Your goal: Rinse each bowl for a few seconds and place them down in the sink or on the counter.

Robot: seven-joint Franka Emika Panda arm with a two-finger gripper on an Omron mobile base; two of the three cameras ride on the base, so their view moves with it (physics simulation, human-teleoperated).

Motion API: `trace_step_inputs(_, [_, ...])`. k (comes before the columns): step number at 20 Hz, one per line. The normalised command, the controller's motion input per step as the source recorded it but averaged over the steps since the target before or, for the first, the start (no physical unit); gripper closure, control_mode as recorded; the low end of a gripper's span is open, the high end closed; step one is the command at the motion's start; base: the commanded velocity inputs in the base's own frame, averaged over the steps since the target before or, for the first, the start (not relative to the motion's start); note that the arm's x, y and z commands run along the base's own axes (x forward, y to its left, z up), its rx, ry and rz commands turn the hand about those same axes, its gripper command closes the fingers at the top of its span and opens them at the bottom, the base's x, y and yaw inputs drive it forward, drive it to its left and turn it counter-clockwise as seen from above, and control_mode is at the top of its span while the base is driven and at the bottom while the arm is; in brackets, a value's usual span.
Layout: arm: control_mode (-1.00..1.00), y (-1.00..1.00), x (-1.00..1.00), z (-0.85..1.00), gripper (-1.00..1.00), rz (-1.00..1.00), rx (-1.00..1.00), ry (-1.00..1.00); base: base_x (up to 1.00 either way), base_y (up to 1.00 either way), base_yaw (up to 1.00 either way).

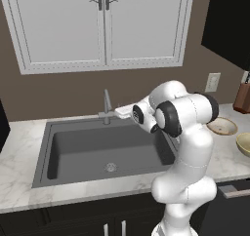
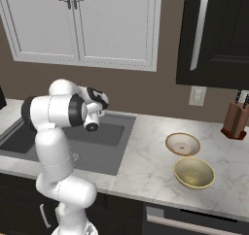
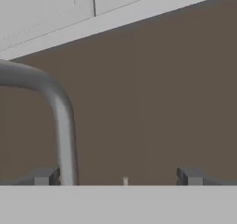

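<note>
Marble bench [image 2: 146,156] holds both bowls [image 2: 183,143] unrinsed; my gripper [image 3: 115,177] is spread wide by the faucet [image 3: 60,112], nothing done yet.

white arm [image 1: 188,147] over dark sink [image 1: 105,149], faucet [image 1: 106,106] behind, two bowls [image 1: 222,127] on counter [image 1: 19,181] at right

Arm [image 1: 193,147]: glossy white, rounded segments, thick tubular links
Joints [image 1: 166,119]: dark grey to black rings and round end caps
Base column [image 2: 68,200]: white, bulbous, swelling above the foot
Gripper [image 3: 118,177]: two small dark grey, square-edged finger tips [image 3: 190,176]
</note>
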Motion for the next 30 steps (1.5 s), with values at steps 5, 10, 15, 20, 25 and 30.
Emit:
trace_step_inputs(5, [-1.0,0.0,0.41,-0.16,-1.0,-0.04,0.0,0.03,0.0,0.0,0.0])
trace_step_inputs(10, [-1.0,0.0,0.41,-0.2,-1.0,-0.04,0.0,0.03,0.0,0.0,0.0])
trace_step_inputs(15, [-1.0,0.0,0.38,-0.23,-1.0,-0.05,0.0,0.02,0.0,0.0,0.0])
trace_step_inputs(20, [-1.0,0.0,0.39,-0.25,-1.0,-0.05,0.0,0.02,0.0,0.0,0.0])
trace_step_inputs(25, [-1.0,0.01,0.39,-0.24,-1.0,-0.04,0.0,0.01,0.0,0.0,0.0])
trace_step_inputs(30, [-1.0,0.04,0.41,-0.22,-1.0,-0.04,0.0,0.0,0.0,0.0,0.0])
